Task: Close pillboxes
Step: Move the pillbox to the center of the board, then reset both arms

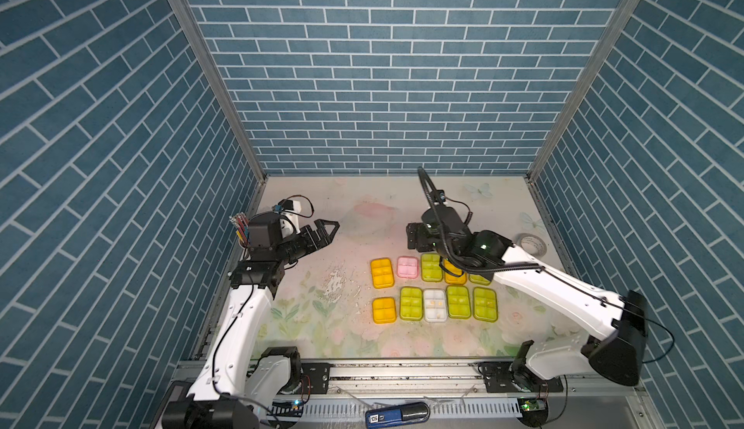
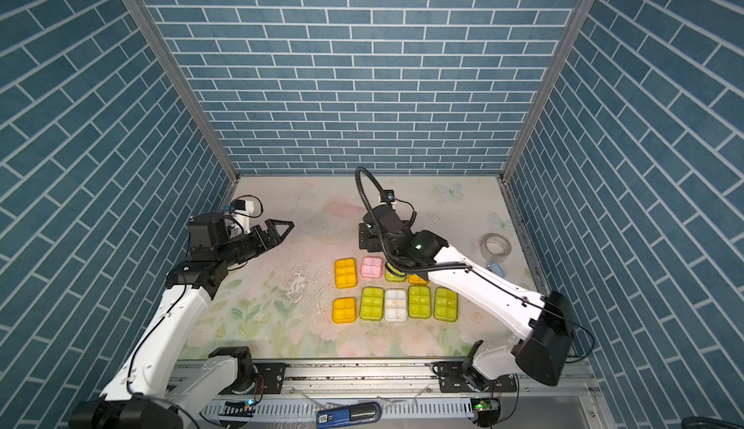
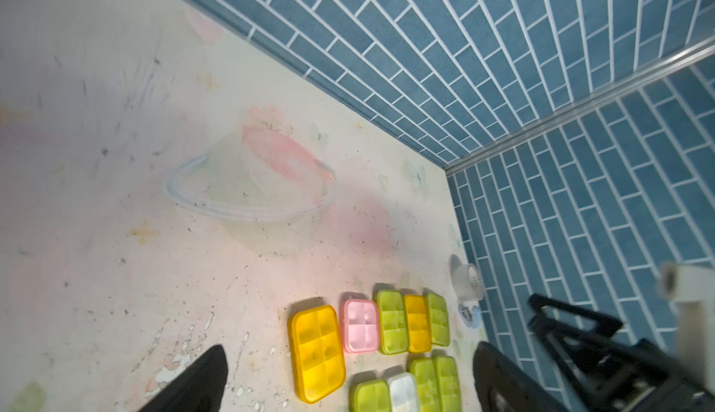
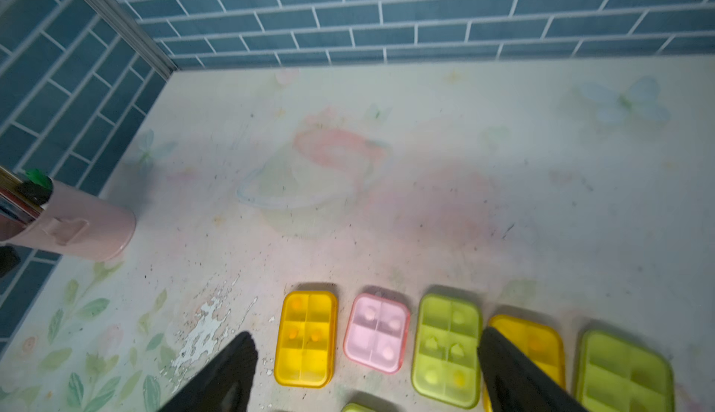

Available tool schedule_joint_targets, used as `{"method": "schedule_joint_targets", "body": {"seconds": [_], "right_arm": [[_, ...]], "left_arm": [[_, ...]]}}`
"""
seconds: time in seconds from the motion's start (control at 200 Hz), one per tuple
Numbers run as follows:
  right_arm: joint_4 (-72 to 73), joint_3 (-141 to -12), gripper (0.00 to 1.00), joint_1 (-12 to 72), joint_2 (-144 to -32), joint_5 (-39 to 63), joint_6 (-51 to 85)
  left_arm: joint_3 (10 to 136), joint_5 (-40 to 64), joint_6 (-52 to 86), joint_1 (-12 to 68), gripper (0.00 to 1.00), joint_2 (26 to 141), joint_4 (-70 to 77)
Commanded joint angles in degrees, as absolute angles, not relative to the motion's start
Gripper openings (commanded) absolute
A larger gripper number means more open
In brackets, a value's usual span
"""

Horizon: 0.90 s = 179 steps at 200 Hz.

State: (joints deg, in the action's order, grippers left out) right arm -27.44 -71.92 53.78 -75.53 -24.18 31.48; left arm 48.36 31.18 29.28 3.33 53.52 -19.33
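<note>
Several pillboxes lie in two rows right of the table's middle, every lid down. The back row holds an orange pillbox (image 1: 381, 272), a pink pillbox (image 1: 407, 266) and a green pillbox (image 1: 431, 266). Two further pillboxes lie partly under my right arm. The front row runs from a second orange pillbox (image 1: 383, 310) past a clear pillbox (image 1: 435, 305) to a green end pillbox (image 1: 484, 304). My right gripper (image 4: 365, 332) hovers over the back row's far side, open and empty. My left gripper (image 3: 350, 346) hangs open at the far left, well clear of the rows.
A tape roll (image 1: 531, 242) and a small blue object (image 2: 497, 268) lie by the right wall. By the left wall stands a pink cup (image 4: 77, 232) with pens. A patch of peeled mat (image 1: 334, 282) lies left of the rows. A blue-black device (image 1: 396, 413) rests on the front rail.
</note>
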Motion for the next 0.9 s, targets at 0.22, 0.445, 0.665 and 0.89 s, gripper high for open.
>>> {"method": "schedule_joint_targets", "body": {"seconds": [0.22,0.445,0.665,0.89], "right_arm": [[-14.7,-57.4,0.99,53.2,-68.9,-41.6,8.0],[4.0,-43.8,0.99,43.1,-61.2,-33.4,-1.1],[6.1,-37.6,0.99,29.9,-56.1,-23.5,-2.4],[8.1,-34.3,0.99,18.7,-57.8,-14.0,-2.5]], "left_arm": [[59.1,-6.0,16.8,19.2,1.00,54.6,-33.4],[42.5,-5.9,7.4,19.3,1.00,52.2,-4.1],[27.4,-17.2,-6.0,19.2,1.00,52.9,15.5],[18.1,-26.0,-14.7,18.0,1.00,69.3,42.6]]}}
